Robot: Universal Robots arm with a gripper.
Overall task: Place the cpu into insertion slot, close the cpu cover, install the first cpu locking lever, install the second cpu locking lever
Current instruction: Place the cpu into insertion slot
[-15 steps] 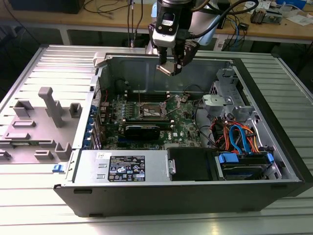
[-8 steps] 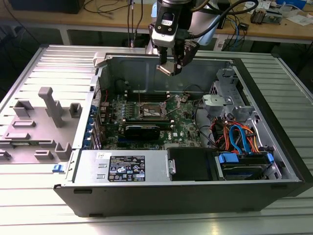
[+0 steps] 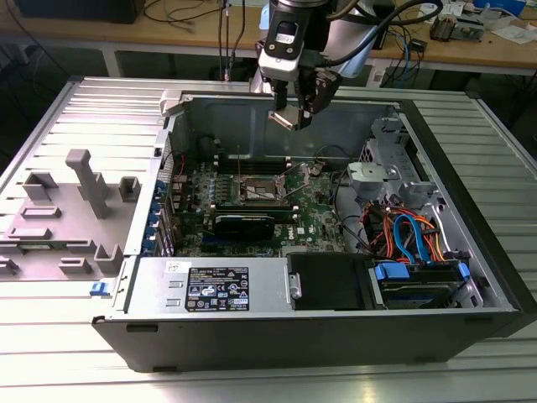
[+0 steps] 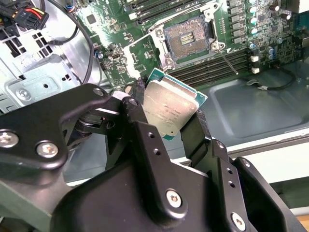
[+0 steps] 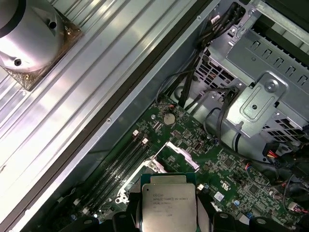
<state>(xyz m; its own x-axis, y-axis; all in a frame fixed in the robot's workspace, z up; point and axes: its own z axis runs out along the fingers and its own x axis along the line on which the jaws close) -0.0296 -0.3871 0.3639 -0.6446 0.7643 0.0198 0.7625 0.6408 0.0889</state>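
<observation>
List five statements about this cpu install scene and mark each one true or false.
1. The gripper grips the cpu between its fingers. True.
2. The cpu is seated in the socket. False: the socket is open and empty, and the cpu is held in the air above the motherboard.
3. The cpu's metal top shows in both wrist views. True.
4. The case is closed by a side panel. False: it lies open, with the motherboard exposed.
5. Blue and orange cables lie inside the case toward the exterior view's right. True.
</observation>
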